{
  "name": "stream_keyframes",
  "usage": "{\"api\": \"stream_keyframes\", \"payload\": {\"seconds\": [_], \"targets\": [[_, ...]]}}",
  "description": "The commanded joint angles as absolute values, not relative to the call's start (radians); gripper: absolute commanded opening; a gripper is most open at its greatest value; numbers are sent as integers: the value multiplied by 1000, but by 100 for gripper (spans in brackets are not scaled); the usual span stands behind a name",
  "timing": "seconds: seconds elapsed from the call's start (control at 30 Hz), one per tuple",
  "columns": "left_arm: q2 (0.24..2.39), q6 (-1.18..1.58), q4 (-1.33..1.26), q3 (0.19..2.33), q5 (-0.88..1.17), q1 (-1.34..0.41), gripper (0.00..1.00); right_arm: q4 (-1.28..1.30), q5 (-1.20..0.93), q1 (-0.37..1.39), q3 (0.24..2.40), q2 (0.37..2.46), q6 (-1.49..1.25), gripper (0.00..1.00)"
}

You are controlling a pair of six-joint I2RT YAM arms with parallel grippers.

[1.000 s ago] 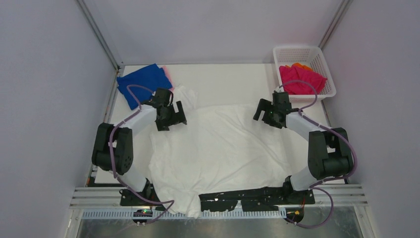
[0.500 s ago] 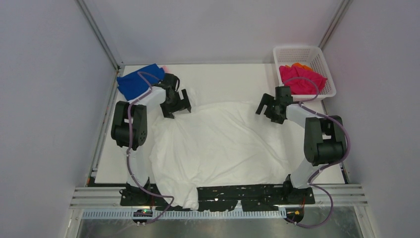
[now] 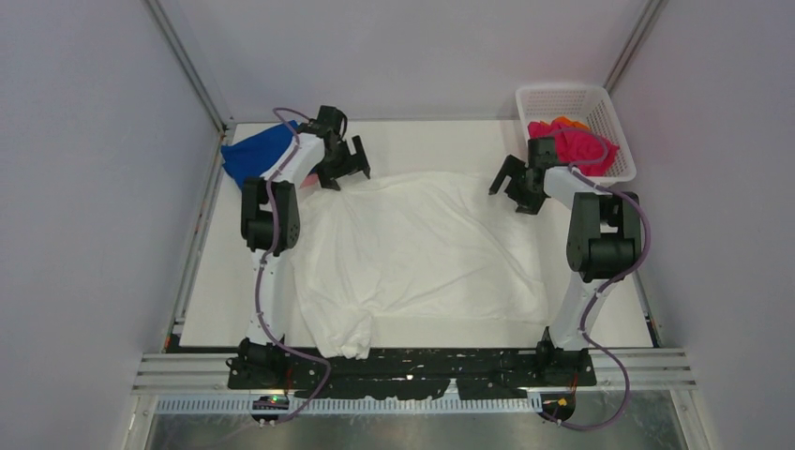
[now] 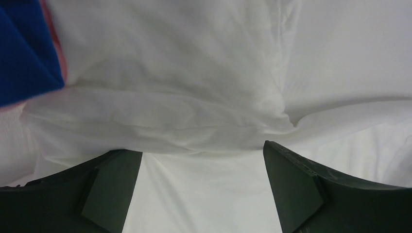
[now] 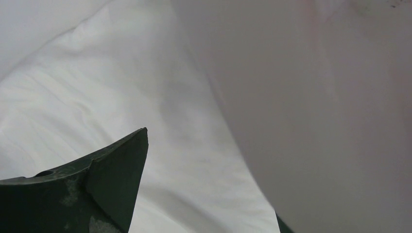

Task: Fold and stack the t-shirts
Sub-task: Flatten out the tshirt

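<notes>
A white t-shirt (image 3: 422,244) lies spread over the middle of the table. My left gripper (image 3: 343,175) is open at its far left corner; in the left wrist view (image 4: 201,148) the fingers stand wide apart over bunched white cloth (image 4: 160,111). My right gripper (image 3: 514,187) is open at the shirt's far right corner; its wrist view (image 5: 211,174) shows the shirt's edge (image 5: 160,111) between the fingers. A royal blue shirt (image 3: 251,155) lies at the far left, with a pale pink edge (image 4: 56,53) beside it.
A white mesh basket (image 3: 562,94) at the far right corner holds a magenta shirt (image 3: 577,145) and an orange one (image 3: 565,122). Bare table (image 5: 340,97) lies right of the white shirt. Enclosure walls stand close on three sides.
Both arms have stretched toward the far side of the table. The white shirt has slid with them, and only its near left part still hangs over the near edge.
</notes>
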State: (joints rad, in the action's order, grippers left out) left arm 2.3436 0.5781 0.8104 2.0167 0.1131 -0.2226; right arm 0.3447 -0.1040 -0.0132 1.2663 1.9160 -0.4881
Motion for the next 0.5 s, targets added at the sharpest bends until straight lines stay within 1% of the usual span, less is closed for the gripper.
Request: {"api": "stream_keyframes", "payload": {"seconds": [0.0,0.1,0.23,0.3,0.37,0.47], "targets": [[2428,568,857,2205,174,-204,100,329,-69,-43,1363,1995,-471,96],[2479,577,836,2280,222,-194,100,328,-62,-54,1403,2015,-458,95],[2509,596,738,2313,288,-181,100,306,-66,-55,1444,2013,-421,95],[2515,600,728,2342,319,-175,100,299,-83,-54,1452,1996,-403,95],[2501,588,736,2368,341,-175,100,293,-97,-52,1450,1963,-379,95],[2420,561,747,2350,349,-179,100,291,-119,-46,1421,1884,-348,95]]}}
